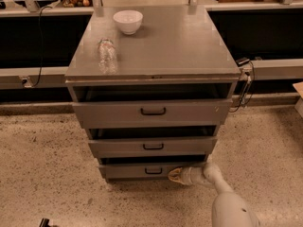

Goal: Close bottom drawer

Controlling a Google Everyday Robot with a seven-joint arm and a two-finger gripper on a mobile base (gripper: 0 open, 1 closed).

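I am working from the single camera view, looking down on the grey cabinet from the front. Its tabletop (180, 46) is carrying a white bowl (128, 21) near the far left corner and a clear plastic bottle (107, 56) lying close to the left edge. Neither is part of this job. Both are sitting above the drawers, so I am not expecting a push on a drawer to disturb them.

Below the front edge, three drawers are standing open in steps, each with a dark gap showing above its front. The bottom drawer (128, 170) is the lowest and narrowest front, down near the speckled floor (42, 174), with a small black handle (153, 170) at its middle. It is not yet home, judging by the shadowed slot above it.

The arm (227, 202) is reaching in from the lower right, low over the floor. The gripper (173, 175) is lying against the bottom drawer's front, just right of the handle and below the right part of the tabletop's front edge. Its fingers are looking drawn together into one tapered tip with no gap I can make out. That suits pushing, since a blunt closed tip is pressing on the flat panel rather than hooking the handle.

I am judging this as the pushing stage. The contact point is sitting off-centre, so the drawer could skew on its runners. I would be driving straight inward, toward the cabinet's back.
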